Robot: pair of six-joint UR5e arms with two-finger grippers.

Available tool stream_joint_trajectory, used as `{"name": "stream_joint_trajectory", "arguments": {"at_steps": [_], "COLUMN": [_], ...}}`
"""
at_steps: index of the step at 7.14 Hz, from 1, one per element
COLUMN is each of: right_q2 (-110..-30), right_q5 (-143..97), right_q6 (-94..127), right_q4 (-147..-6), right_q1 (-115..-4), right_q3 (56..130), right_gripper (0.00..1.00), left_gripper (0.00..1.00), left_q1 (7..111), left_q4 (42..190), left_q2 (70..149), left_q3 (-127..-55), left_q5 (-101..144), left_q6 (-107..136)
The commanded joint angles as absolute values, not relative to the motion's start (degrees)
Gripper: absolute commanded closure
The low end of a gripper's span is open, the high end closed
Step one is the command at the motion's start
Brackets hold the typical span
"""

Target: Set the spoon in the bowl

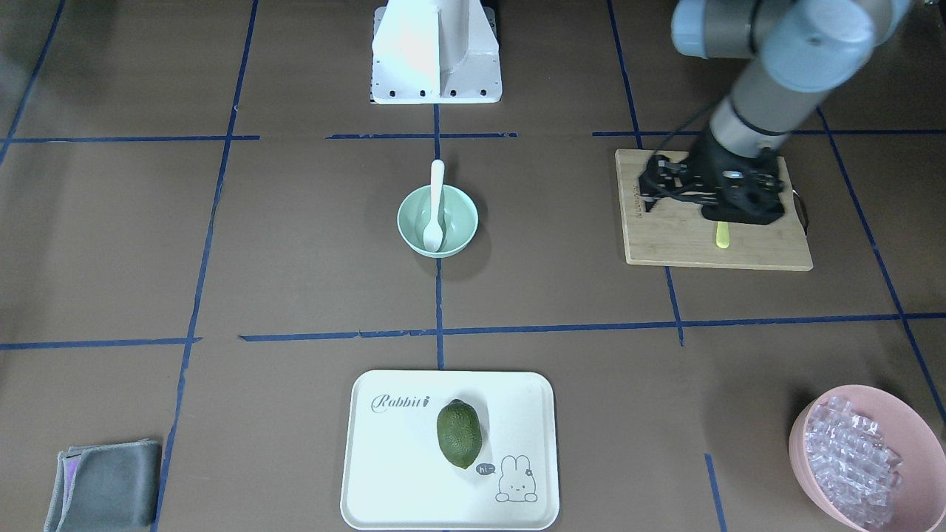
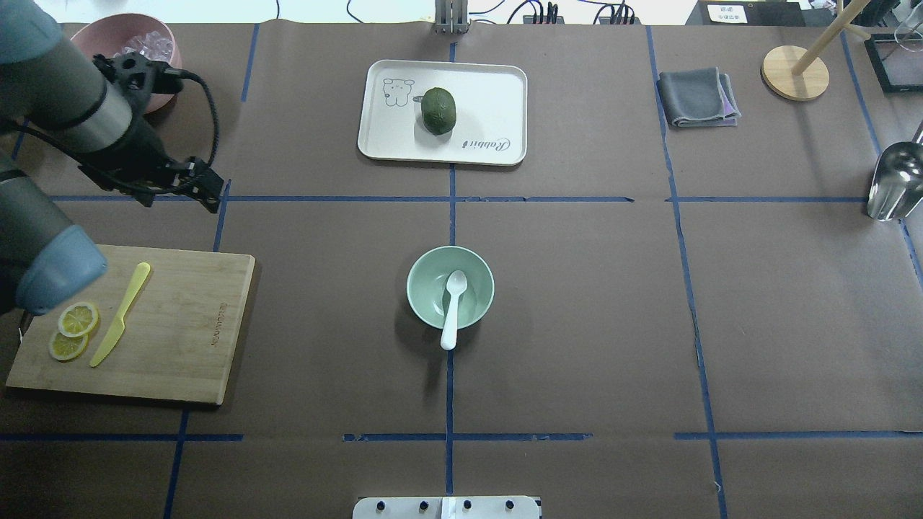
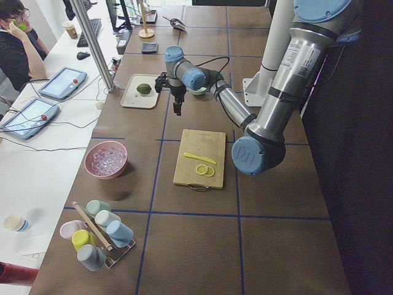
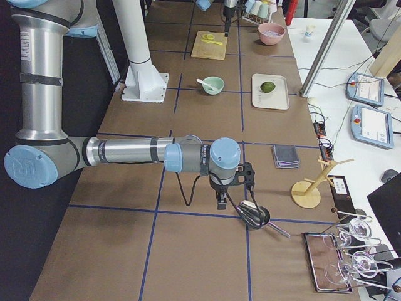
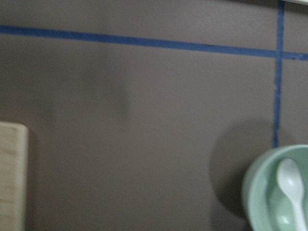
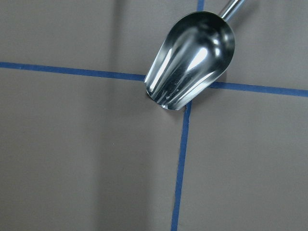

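Note:
The small white spoon (image 2: 453, 303) lies in the pale mint-green bowl (image 2: 422, 288) at the table's middle. Its scoop rests inside and its handle leans over the rim toward the robot. Both show in the front view, the spoon (image 1: 434, 214) inside the bowl (image 1: 408, 222), and at the lower right of the left wrist view, the spoon (image 5: 291, 180) in the bowl (image 5: 255, 192). My left gripper (image 2: 213, 196) hangs empty in the air well left of the bowl, above the far edge of the cutting board (image 2: 187, 324); I cannot tell whether it is open. My right gripper (image 4: 220, 200) shows only in the right side view, over a metal scoop (image 6: 192, 57); I cannot tell its state.
The cutting board holds a yellow knife (image 2: 119, 317) and lemon slices (image 2: 76, 321). A white tray (image 2: 375, 108) with a green fruit (image 2: 438, 109) lies beyond the bowl. A pink bowl (image 1: 805, 443) of clear pieces, a grey cloth (image 2: 696, 97) and a wooden stand (image 2: 793, 72) sit at the far edge.

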State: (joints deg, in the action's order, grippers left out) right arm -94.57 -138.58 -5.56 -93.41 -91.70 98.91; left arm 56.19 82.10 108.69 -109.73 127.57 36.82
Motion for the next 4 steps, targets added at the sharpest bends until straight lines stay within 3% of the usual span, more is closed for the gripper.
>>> {"name": "stream_joint_trajectory", "arguments": {"at_steps": [1, 3, 4], "right_q2": [-94.8, -94.8, -94.7], "right_q5": [-138.3, -138.5, -138.5], "right_q6": [-5.7, -5.7, -5.7], "right_q4": [-93.3, -93.3, -93.3], "right_q1": [-93.2, -93.1, -93.1], "right_q3": [98.6, 98.4, 97.0], "right_gripper": [0.0, 0.0, 0.0], "left_gripper": [0.0, 0.0, 0.0], "left_q1": [67.5, 77.2, 83.4], "left_q4": [81.9, 82.0, 82.4], "left_q2": [100.4, 94.5, 93.9], "left_q3": [-108.6, -102.8, -96.4], "left_q5": [131.6, 131.9, 132.0], "left_q6": [19.4, 3.7, -5.4]}}
